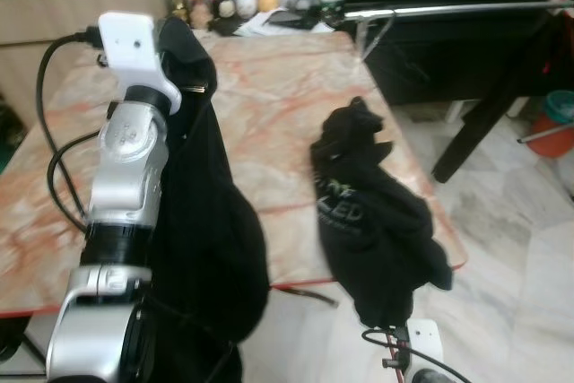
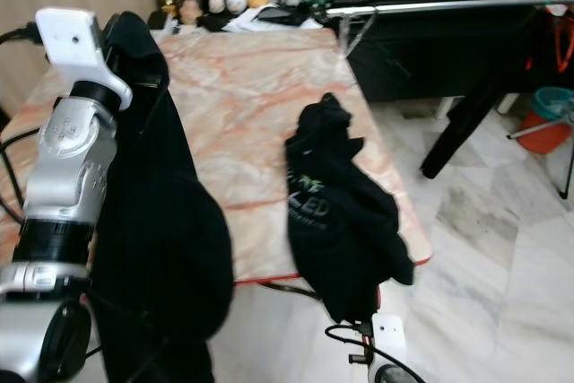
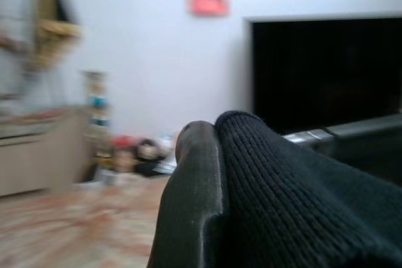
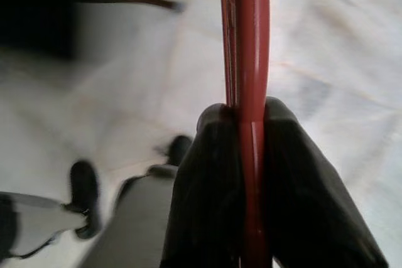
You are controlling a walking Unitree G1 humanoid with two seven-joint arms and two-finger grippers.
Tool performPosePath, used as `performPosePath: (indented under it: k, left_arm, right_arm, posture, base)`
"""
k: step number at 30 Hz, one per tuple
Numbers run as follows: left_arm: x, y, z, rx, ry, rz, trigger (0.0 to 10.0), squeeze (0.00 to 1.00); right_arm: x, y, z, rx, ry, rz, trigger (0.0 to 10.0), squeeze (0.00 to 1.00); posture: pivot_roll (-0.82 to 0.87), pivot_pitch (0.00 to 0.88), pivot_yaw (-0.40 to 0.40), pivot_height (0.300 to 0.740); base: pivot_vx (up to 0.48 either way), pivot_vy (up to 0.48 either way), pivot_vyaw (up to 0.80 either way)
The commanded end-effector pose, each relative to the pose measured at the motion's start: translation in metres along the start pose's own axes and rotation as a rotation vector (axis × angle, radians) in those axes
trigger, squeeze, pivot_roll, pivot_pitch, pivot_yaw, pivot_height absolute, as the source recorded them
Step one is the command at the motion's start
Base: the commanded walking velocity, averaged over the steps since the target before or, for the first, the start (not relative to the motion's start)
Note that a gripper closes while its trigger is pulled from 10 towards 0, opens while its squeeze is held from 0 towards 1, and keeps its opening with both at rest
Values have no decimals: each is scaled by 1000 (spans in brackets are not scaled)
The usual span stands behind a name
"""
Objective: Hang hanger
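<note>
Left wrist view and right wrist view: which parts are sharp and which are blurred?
Left wrist view: the black knitted cloth and finger are sharp, the room behind soft. Right wrist view: the red hanger between the fingers is fairly sharp, the floor blurred.

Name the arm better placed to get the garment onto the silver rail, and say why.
Left. Its tool is raised high with the black knit garment draped from it, near the silver rail. The right tool, shut on a red hanger, sits low by the table's front edge.

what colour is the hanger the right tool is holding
Red, a thin plastic hanger; clearest in the right wrist view.
</note>
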State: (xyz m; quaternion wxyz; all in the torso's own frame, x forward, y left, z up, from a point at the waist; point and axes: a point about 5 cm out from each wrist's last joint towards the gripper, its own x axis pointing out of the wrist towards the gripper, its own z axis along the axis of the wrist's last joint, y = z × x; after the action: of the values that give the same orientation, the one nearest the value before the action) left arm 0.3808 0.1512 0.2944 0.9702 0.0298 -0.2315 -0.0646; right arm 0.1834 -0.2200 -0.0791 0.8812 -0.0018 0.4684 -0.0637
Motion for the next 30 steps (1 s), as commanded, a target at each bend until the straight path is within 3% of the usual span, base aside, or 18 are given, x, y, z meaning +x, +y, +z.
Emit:
performPosePath:
  k: [1,6,8,10,11,13,14,15,18,20,22,25,27,30]
  left_arm:
    - [10,7,19,28,-64,6,10000,0]
    - [30,10,39,45,-100,6,10000,0]
    - [33,12,38,32,-76,9,10000,0]
    - [26,8,21,4,-12,-32,10000,0]
    - [16,6,6,-7,34,-56,10000,0]
    - [11,6,-1,-11,55,-62,10000,0]
    - [-7,8,-17,-22,99,-53,10000,0]
    - [-7,8,-17,-22,99,-53,10000,0]
    - [-50,8,-39,-84,174,-44,10000,0]
    - [-57,8,-41,-84,180,-46,10000,0]
    - [-80,7,-48,-95,216,-72,10000,0]
    - [-100,5,-54,-89,281,-120,10000,0]
    - [-110,1,-61,-36,323,-177,10000,0]
    - [-117,-8,-67,-60,355,-248,10000,0]
  right_arm:
    - [1,4,4,14,-13,4,10000,0]
    - [1,5,4,18,-15,1,10000,0]
    - [1,5,4,20,-15,1,10000,0]
    - [1,5,3,20,-13,1,10000,0]
    - [1,5,3,20,-12,1,10000,0]
    - [1,5,3,20,-12,2,10000,0]
    - [1,5,2,19,-11,2,10000,0]
    - [1,5,2,19,-11,2,10000,0]
    - [0,4,0,17,-6,2,10000,0]
    - [0,4,-1,18,-4,1,10000,0]
    - [0,4,-2,18,0,1,10000,0]
    - [0,3,-4,25,5,-6,10000,0]
    - [0,3,-4,26,6,-9,10000,0]
    - [0,3,-5,37,6,-15,10000,0]
  posture:
    - [182,0,-8,740]
    - [183,0,-2,740]
    - [185,0,-1,740]
    - [186,0,-1,740]
    - [185,0,-1,740]
    - [183,0,-1,740]
    - [186,0,-2,740]
    - [186,0,-2,740]
    - [188,0,-3,740]
    - [191,0,-5,740]
    - [196,0,-6,740]
    - [202,0,-6,740]
    - [198,0,-3,740]
    - [190,0,0,740]
  base:
    - [375,0,0]
    - [371,0,0]
    - [321,0,0]
    - [0,0,0]
    - [0,0,0]
    - [0,0,0]
    - [0,0,0]
    - [0,0,0]
    - [0,0,0]
    - [0,0,0]
    - [0,0,0]
    - [0,0,0]
    - [0,0,0]
    - [0,0,0]
